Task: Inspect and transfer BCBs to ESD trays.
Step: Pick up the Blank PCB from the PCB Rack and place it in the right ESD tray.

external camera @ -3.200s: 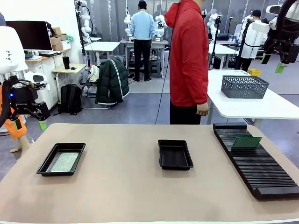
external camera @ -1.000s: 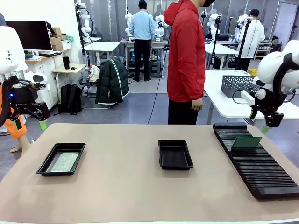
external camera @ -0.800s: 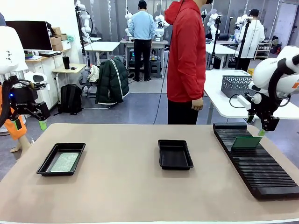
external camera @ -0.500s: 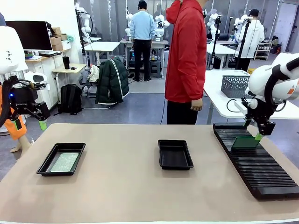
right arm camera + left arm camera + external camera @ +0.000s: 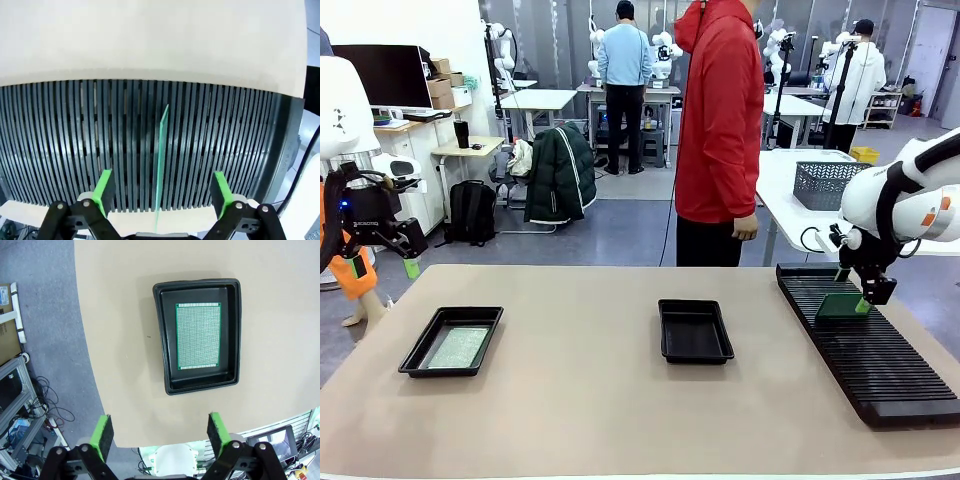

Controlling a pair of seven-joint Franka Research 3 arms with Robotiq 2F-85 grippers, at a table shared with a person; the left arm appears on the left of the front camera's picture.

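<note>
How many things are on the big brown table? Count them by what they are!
Green boards: 2 (one lying flat, one standing on edge)
Black trays: 2 (left one, middle one)
Black slotted rack: 1
Total: 5

On the table, the left tray had the first board lying flat in it. The middle tray sat to its right. Farther right lay the rack, with the second board standing on its edge in a slot near the far end. A person stood behind the table.
</note>
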